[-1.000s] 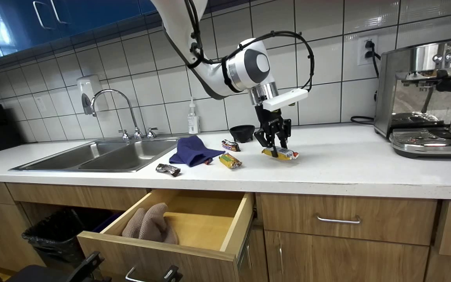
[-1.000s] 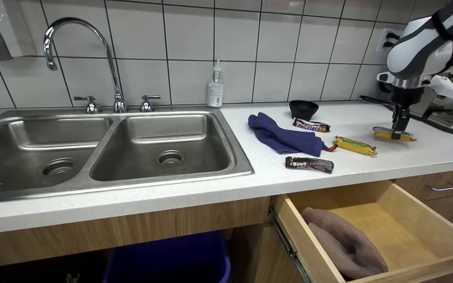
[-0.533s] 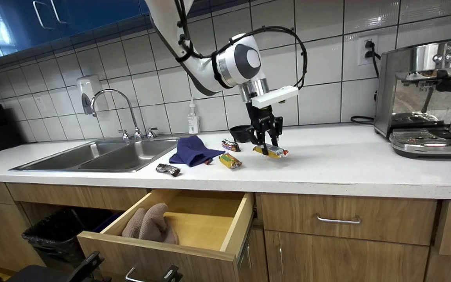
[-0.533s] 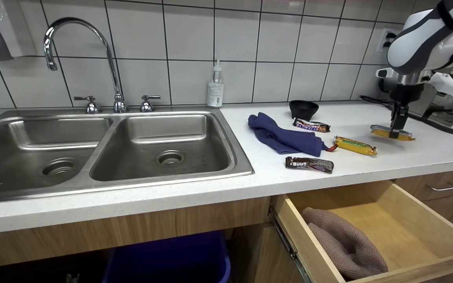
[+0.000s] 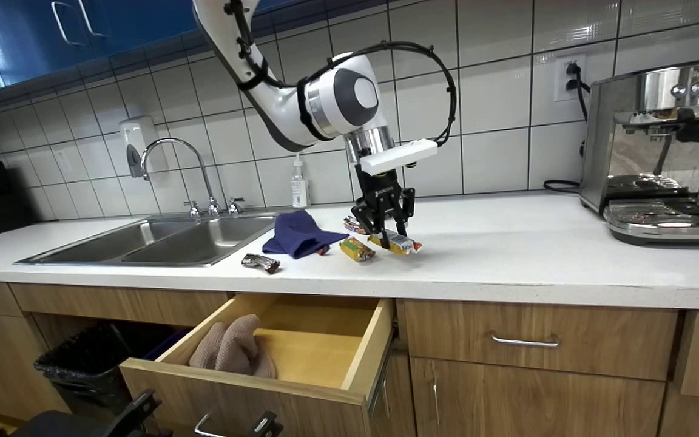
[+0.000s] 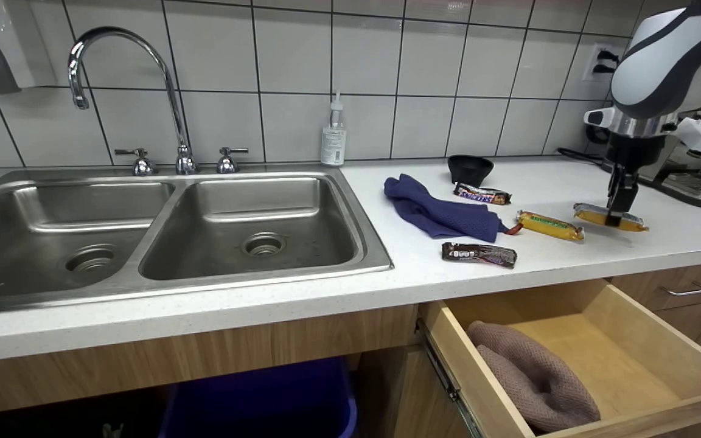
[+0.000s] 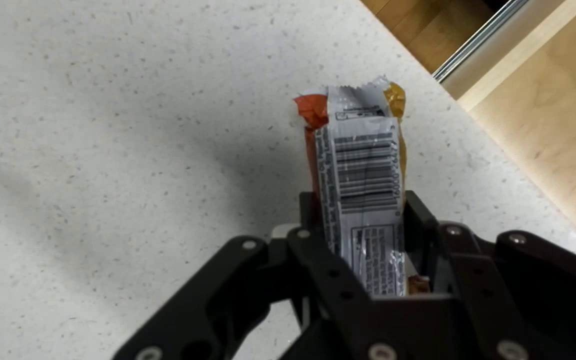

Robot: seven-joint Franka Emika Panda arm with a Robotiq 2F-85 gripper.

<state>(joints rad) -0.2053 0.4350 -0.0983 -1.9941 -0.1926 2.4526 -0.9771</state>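
Gripper (image 7: 359,210) pinches a silver-and-yellow candy bar (image 7: 365,170) by its long sides. Bar hangs just above the white counter (image 5: 537,261), near a second yellow bar (image 6: 550,225); pulled-out drawer (image 5: 316,352) below.

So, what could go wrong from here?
The gripper holds a yellow-and-silver wrapped bar low over the white speckled counter, so it might nudge the yellow wrapped bar with green lettering lying close by. The held bar's ends stick out on both sides of the grip, so it could twist or slip. Let go beyond the counter's front edge, it might fall into the open light-wood drawer.
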